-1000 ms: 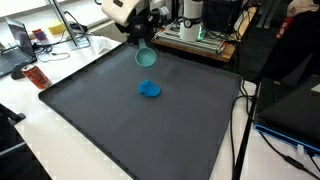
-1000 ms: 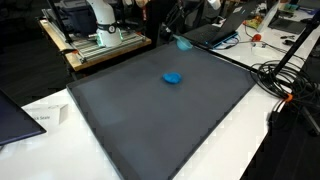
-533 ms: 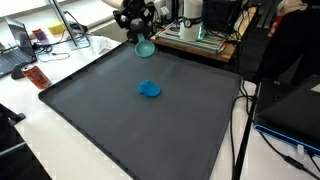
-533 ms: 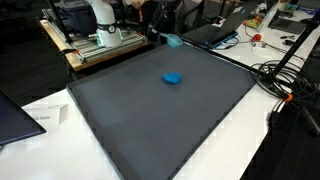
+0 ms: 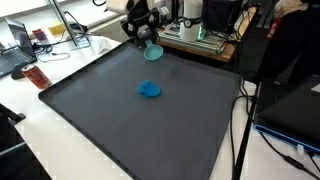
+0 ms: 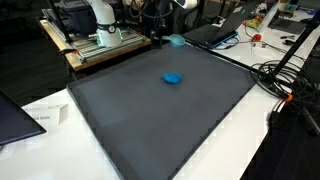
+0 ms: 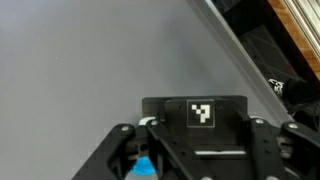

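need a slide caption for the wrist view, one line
Wrist view: gripper bearing a fiducial tag, jaws shut on a black block, over the grey mat near its edge.

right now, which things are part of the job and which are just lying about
In hand: gripper, the light blue cup it grips, blue object on the dark mat.
Lying about: red container, laptop, cables.

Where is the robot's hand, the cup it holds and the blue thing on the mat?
hand [image 5: 147, 42]: exterior view, between its fingertips.
light blue cup [image 5: 153, 53]: exterior view, its side.
blue thing [image 5: 149, 89]: exterior view, its middle.
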Available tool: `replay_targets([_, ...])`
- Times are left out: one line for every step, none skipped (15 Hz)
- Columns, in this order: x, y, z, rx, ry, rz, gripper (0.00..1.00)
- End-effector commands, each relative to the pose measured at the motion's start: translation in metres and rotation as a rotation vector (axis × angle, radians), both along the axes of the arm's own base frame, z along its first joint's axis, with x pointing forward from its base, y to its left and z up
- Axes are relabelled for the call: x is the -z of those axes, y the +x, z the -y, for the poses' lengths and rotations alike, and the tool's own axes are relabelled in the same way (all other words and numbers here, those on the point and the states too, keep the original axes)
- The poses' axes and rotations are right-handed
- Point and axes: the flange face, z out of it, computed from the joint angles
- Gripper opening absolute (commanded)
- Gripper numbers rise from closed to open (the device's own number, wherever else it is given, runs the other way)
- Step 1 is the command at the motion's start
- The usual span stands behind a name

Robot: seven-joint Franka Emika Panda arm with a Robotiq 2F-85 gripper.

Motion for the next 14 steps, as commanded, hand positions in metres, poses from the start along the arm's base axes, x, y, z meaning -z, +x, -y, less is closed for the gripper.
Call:
replay_targets([-0.001, 0.000, 0.000, 0.000, 0.001, -0.001, 0.60])
replay_targets([-0.001, 0.000, 0.000, 0.000, 0.001, 0.000, 0.60])
replay_targets([-0.001, 0.000, 0.000, 0.001, 0.002, 0.000, 0.60])
replay_targets([0.002, 0.001, -0.007, -0.020, 0.021, 0.003, 0.35])
replay_targets([0.005, 0.001, -0.014, -0.033, 0.023, 0.015, 0.35])
replay_targets([0.007, 0.000, -0.025, -0.057, 0.011, 0.047, 0.35])
replay_targets([0.009, -0.002, -0.036, -0.060, 0.040, 0.059, 0.35])
replay_targets([0.013, -0.003, -0.046, -0.066, 0.048, 0.074, 0.35])
replay_targets([0.017, -0.006, -0.058, -0.070, 0.061, 0.096, 0.35])
replay_targets([0.021, -0.009, -0.068, -0.074, 0.064, 0.121, 0.35])
replay_targets([0.026, -0.011, -0.077, -0.069, 0.074, 0.146, 0.35])
replay_targets([0.030, -0.013, -0.084, -0.061, 0.080, 0.165, 0.35])
replay_targets([0.036, -0.016, -0.088, -0.049, 0.086, 0.187, 0.35])
replay_targets([0.039, -0.018, -0.093, -0.048, 0.095, 0.211, 0.35])
